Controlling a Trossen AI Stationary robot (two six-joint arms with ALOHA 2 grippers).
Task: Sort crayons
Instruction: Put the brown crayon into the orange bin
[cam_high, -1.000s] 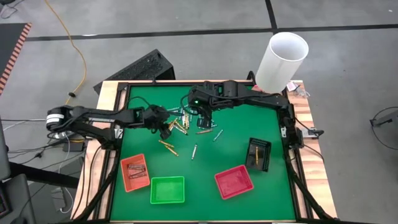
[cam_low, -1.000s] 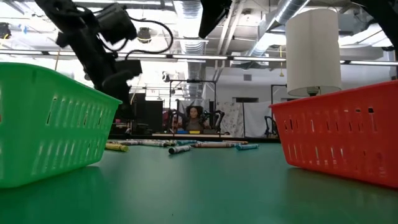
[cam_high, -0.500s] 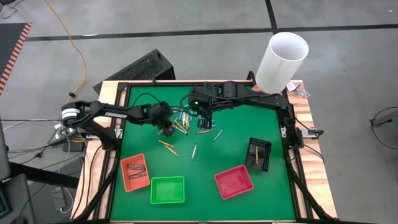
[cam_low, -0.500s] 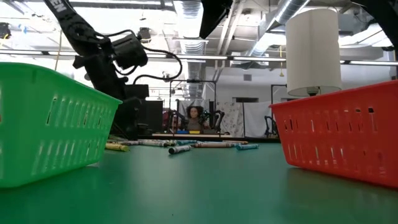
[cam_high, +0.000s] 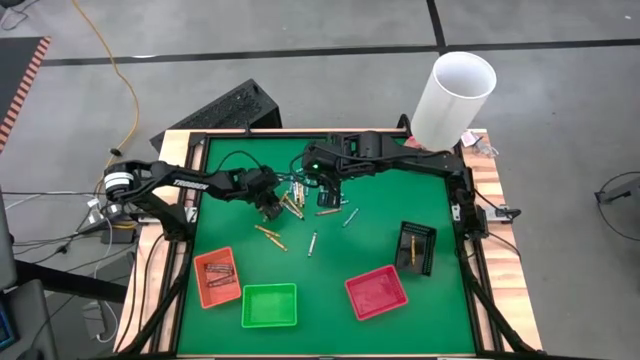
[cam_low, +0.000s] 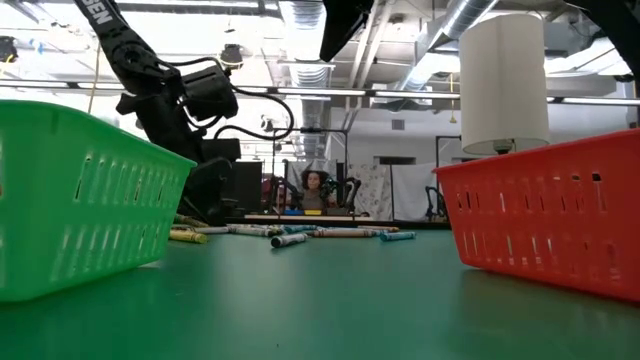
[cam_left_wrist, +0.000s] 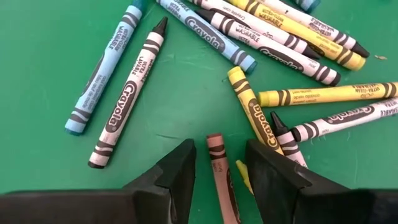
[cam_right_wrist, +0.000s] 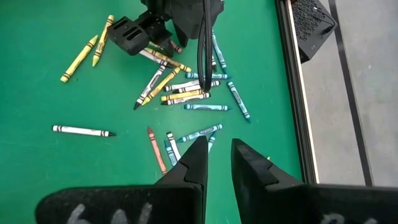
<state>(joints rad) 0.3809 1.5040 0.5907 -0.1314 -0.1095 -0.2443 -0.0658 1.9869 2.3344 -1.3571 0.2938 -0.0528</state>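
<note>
Many crayons (cam_high: 300, 200) lie loose in a pile at the middle of the green mat, also shown in the left wrist view (cam_left_wrist: 273, 37) and the right wrist view (cam_right_wrist: 180, 93). My left gripper (cam_high: 272, 207) is low over the pile's left edge and open. Its fingers (cam_left_wrist: 180, 171) stand on either side of a reddish-brown crayon (cam_left_wrist: 217, 163) that lies flat on the mat, with green showing on both sides of it. My right gripper (cam_high: 330, 195) hovers above the pile's right part, slightly open and empty (cam_right_wrist: 219, 163).
Near the front edge stand an orange tray (cam_high: 217, 277) with reddish-brown crayons, a green tray (cam_high: 269, 305) and a red tray (cam_high: 377, 292). A black tray (cam_high: 416, 247) at the right holds a yellow crayon. A white cylinder (cam_high: 452, 97) stands at the far right corner. Stray crayons (cam_high: 270, 237) lie nearer.
My left gripper has come down onto the left edge of the crayon pile. The crayons and my right arm have kept still.
</note>
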